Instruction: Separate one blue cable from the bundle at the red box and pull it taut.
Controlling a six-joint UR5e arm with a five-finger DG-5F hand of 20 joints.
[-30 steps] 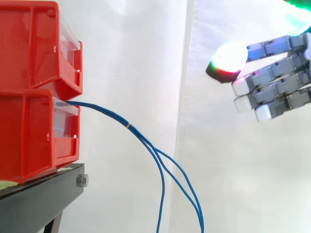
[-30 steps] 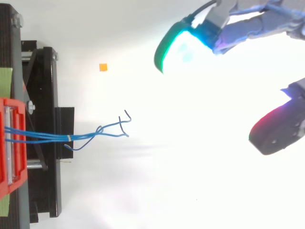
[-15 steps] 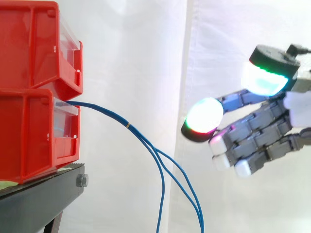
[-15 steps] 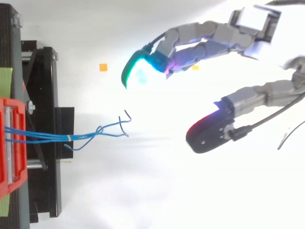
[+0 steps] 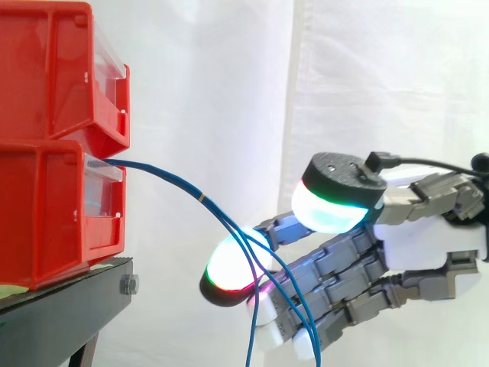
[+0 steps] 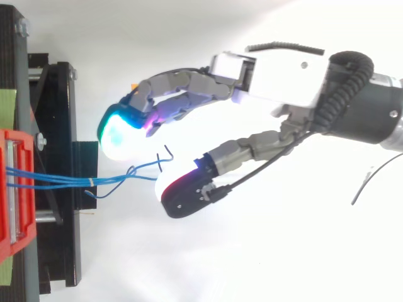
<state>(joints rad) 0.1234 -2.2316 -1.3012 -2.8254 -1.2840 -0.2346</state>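
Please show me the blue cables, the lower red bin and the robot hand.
blue cables (image 5: 200,198): side view, on the bundle before it splits.
lower red bin (image 5: 46,214): side view, on its side wall.
hand (image 6: 283,66): top view, on its white back.

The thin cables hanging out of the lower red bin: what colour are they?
Blue. The cables show best in the side view.

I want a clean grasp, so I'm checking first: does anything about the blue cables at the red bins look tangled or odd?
Yes. Past the small yellow band, the thin blue cables from the lower red plastic bin cross in a loop, and their free ends are kinked. The upper red bin sits squarely on the lower one.
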